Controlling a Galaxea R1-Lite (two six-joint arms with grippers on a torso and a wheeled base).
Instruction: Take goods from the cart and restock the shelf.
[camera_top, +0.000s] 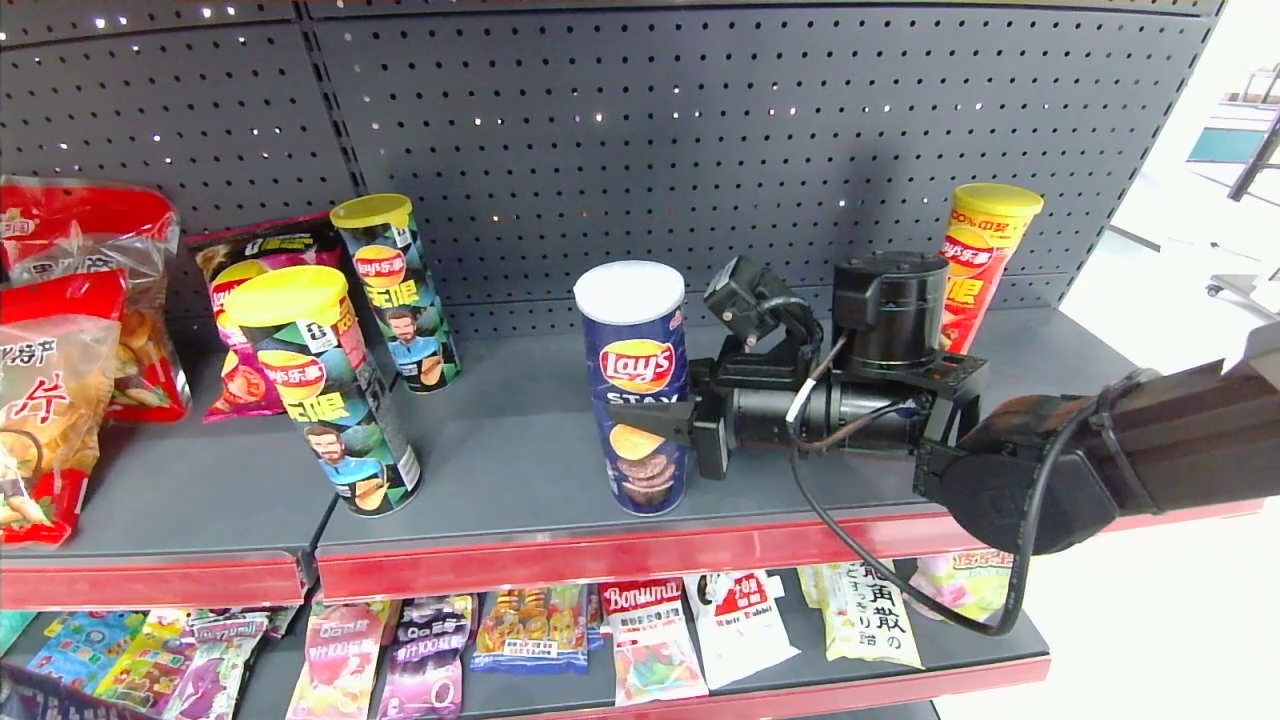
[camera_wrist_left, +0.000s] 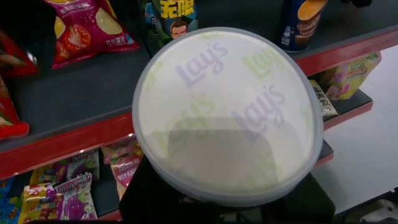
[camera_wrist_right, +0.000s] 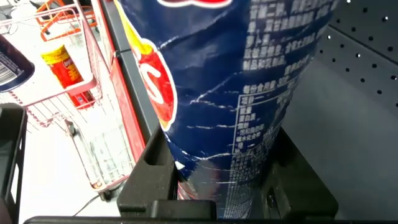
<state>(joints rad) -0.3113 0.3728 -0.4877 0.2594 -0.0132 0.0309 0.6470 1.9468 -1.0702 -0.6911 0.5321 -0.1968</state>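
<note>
R gripper (camera_top: 668, 422) clamped on blue can (camera_top: 640, 395) at mid-height, one jaw each side. Can upright, base on upper shelf (camera_top: 500, 450) near front lip, between green cans (camera_top: 330, 390) and yellow-lidded red can (camera_top: 975, 260). L wrist view: white-lidded can (camera_wrist_left: 227, 115) close to camera, out in front of the shelf edge. L gripper (camera_wrist_left: 155, 202) state: most likely holding that can. Cart (camera_wrist_right: 93, 81) beside shelf holds a small red can (camera_wrist_right: 62, 68).

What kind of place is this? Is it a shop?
Most likely a shop or supermarket aisle. A pegboard-backed shelf holds chip cans, the lower shelf is lined with snack packets, and a red wire shopping cart stands nearby.
</note>
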